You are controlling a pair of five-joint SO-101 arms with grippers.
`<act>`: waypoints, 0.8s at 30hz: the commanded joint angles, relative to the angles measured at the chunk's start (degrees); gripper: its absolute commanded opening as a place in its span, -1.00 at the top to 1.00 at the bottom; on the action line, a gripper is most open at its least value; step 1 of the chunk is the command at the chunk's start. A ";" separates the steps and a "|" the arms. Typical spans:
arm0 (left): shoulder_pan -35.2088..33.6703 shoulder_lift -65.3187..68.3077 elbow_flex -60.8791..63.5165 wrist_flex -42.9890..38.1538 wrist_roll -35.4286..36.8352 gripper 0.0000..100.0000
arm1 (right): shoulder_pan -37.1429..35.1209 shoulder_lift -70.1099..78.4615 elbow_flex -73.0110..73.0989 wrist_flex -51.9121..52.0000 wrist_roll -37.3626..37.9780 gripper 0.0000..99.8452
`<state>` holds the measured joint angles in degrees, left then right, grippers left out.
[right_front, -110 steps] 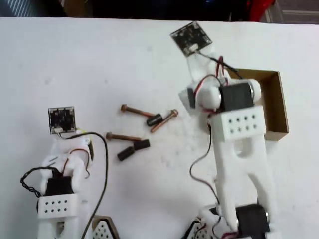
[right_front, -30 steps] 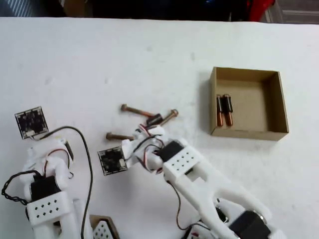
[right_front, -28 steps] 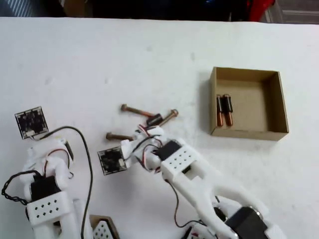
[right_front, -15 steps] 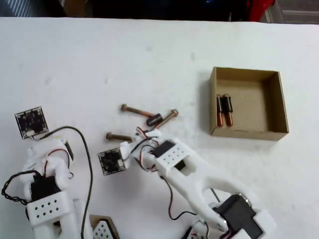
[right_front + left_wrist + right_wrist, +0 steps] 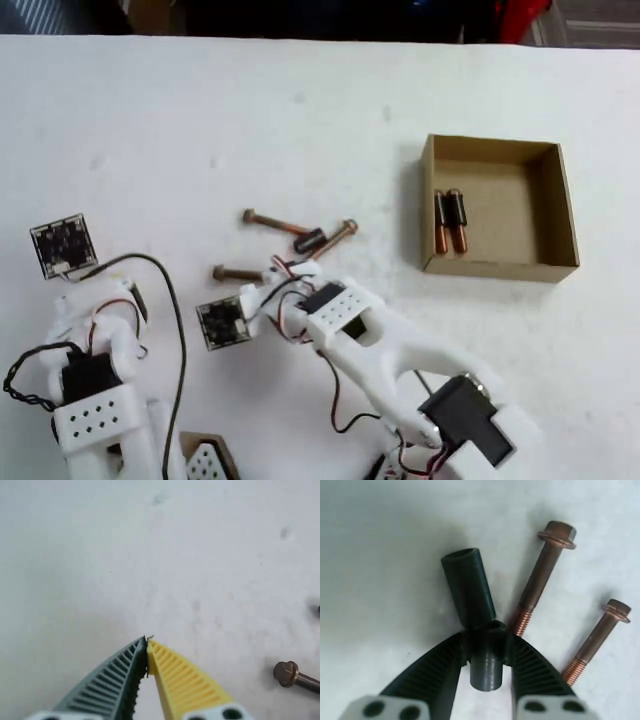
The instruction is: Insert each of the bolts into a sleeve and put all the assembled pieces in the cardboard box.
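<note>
White table [image 5: 200, 110]: three bolts [image 5: 268, 221], sleeves [image 5: 308, 241], cardboard box [image 5: 566, 215].

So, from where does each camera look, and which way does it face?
High view: fixed above, facing down; left arm, right arm, bolts, cardboard box.
Left wrist view: on left arm, facing along shut left hand to table, one bolt head.
Right wrist view: on right arm, facing right hand shut on a sleeve, by two bolts.
High and right wrist views share bolts.

This looks like a workshop or robot lab. A white table [image 5: 200, 120] holds two small robot arms [image 5: 370, 345], loose wires [image 5: 181, 340], bolts [image 5: 270, 222] and a cardboard box [image 5: 500, 268].
</note>
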<state>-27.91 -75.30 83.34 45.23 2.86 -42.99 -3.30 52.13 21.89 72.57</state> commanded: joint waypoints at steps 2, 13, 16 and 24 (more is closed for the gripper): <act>-0.48 -0.75 -3.08 0.26 -0.53 0.95 | -0.22 1.89 -0.62 -0.92 0.53 0.86; -0.48 -0.75 -3.08 0.18 -0.53 0.95 | -0.13 1.54 -0.62 -0.40 0.35 0.97; -0.48 -0.75 -2.99 0.18 -0.53 0.95 | -0.13 1.27 -0.62 -0.40 0.35 0.97; -0.48 -0.75 -2.99 0.18 -0.53 0.95 | 0.48 -8.48 -1.14 5.67 -4.40 0.97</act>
<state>-27.91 -75.30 83.34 45.23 2.86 -42.99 -6.81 52.31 24.18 70.73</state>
